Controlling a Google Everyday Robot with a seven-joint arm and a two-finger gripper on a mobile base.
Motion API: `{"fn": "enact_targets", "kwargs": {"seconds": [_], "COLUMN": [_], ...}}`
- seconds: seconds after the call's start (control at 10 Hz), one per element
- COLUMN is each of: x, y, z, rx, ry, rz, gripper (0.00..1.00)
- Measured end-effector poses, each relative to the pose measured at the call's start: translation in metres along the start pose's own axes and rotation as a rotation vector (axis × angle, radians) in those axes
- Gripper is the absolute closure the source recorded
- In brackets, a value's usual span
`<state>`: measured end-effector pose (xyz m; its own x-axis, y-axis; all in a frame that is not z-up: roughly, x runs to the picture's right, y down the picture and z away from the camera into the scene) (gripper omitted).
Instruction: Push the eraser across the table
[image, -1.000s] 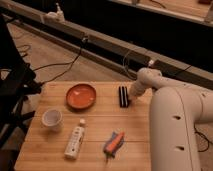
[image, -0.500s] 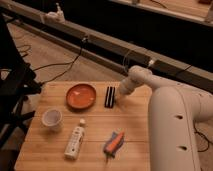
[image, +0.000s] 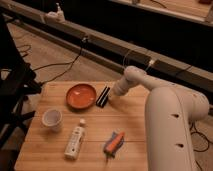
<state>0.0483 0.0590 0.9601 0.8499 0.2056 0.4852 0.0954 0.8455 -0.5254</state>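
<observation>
The eraser (image: 103, 96), a small black grooved block, lies on the light wooden table (image: 135, 130) just right of the orange bowl. My gripper (image: 114, 96) is at the end of the white arm, low over the table, right against the eraser's right side. The eraser nearly touches the bowl's rim.
An orange bowl (image: 81, 95) sits at the table's far middle. A white cup (image: 52, 119) stands at the left. A white bottle (image: 75, 139) lies near the front. An orange-and-grey tool (image: 114, 143) lies front middle. My white arm body (image: 175, 130) covers the table's right side.
My gripper has moved left across the table, and the eraser has slid left with it, from the right of the bowl's area to right beside the bowl.
</observation>
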Motion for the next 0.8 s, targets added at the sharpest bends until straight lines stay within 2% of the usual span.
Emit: {"fn": "enact_targets", "kwargs": {"seconds": [0.4,0.7,0.8], "x": [-0.027,-0.022,-0.023], "y": [-0.017,-0.019,-0.019], "z": [0.005,-0.002,-0.002], "rx": [0.014,0.016,0.015], "ry": [-0.057,-0.047,-0.049], "rz": [-0.045,-0.063,-0.064], "gripper": [1.0,0.94,0.87]}}
